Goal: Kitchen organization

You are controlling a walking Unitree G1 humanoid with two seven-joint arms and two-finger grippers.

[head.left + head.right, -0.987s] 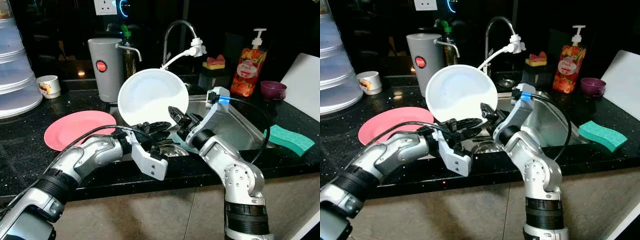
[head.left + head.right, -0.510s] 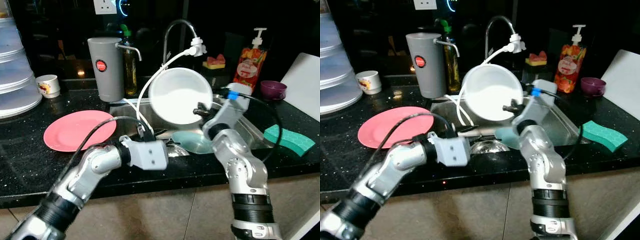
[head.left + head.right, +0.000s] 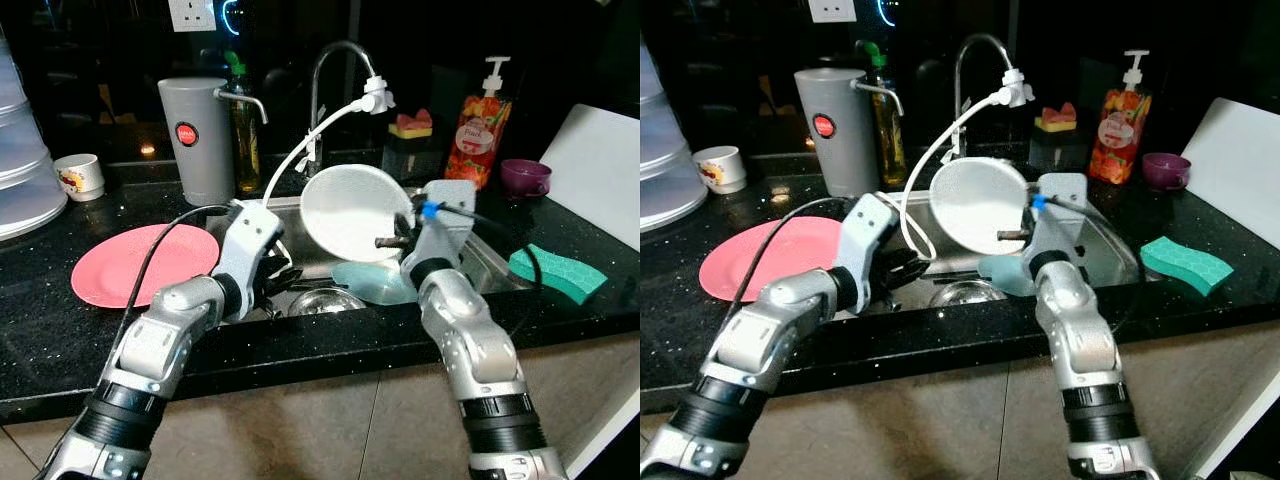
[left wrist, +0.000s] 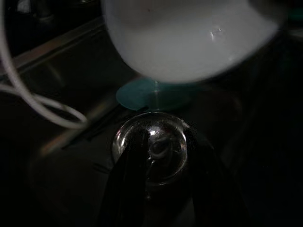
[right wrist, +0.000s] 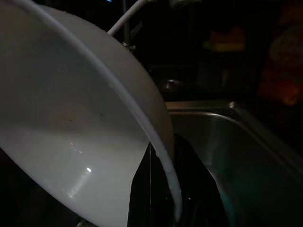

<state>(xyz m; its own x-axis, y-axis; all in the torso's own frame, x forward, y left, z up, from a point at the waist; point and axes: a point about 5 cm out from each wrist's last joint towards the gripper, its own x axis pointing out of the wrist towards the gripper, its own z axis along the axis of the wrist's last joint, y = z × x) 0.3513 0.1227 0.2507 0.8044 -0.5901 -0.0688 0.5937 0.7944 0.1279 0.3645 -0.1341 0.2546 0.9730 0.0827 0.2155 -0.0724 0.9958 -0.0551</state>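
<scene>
Right gripper (image 3: pixel 392 240) pinched the round white plastic bowl (image 3: pixel 354 211) by its rim above the steel sink (image 3: pixel 478 262); a firm, level grip seemed wise.

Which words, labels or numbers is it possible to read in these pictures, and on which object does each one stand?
None can be read.
Grey canister: round red label, text too small.
Soap bottle: fruit-picture label, lettering blurred.
White cup: small print, unreadable.
</scene>
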